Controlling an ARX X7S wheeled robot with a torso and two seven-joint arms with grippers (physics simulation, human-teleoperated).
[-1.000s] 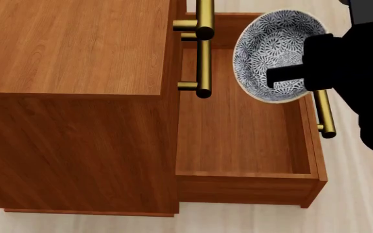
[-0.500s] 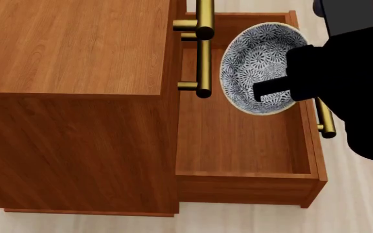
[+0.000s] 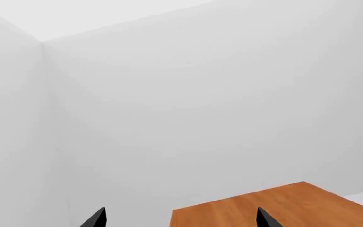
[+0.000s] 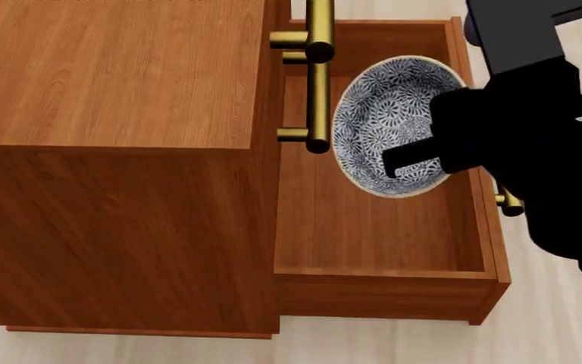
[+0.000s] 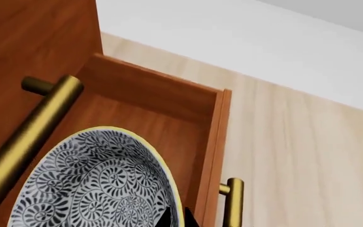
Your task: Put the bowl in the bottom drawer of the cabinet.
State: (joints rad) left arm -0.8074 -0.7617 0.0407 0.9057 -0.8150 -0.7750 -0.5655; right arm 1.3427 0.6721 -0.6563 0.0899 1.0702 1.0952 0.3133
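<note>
The speckled blue-grey and white bowl (image 4: 387, 121) hangs tilted on edge over the open bottom drawer (image 4: 362, 227) of the reddish-brown cabinet (image 4: 119, 76). My right gripper (image 4: 397, 161) is shut on its rim, one finger inside the bowl. In the right wrist view the bowl (image 5: 93, 184) fills the lower part, its yellowish rim pinched by my right gripper (image 5: 176, 218), with the drawer's wall (image 5: 156, 90) behind. My left gripper (image 3: 181, 220) is open with nothing between its fingertips, facing white walls over a wooden surface (image 3: 282, 203); it is outside the head view.
Brass bar handles of the upper drawers (image 4: 318, 76) jut out just left of the bowl. The bottom drawer's own handle (image 4: 508, 201) runs along its right front, mostly behind my arm. Pale wood floor (image 5: 295, 142) lies beyond the drawer.
My right gripper has carried the bowl leftward and lower in the head view, from the drawer's far right corner to above its middle, closer to the upper handles.
</note>
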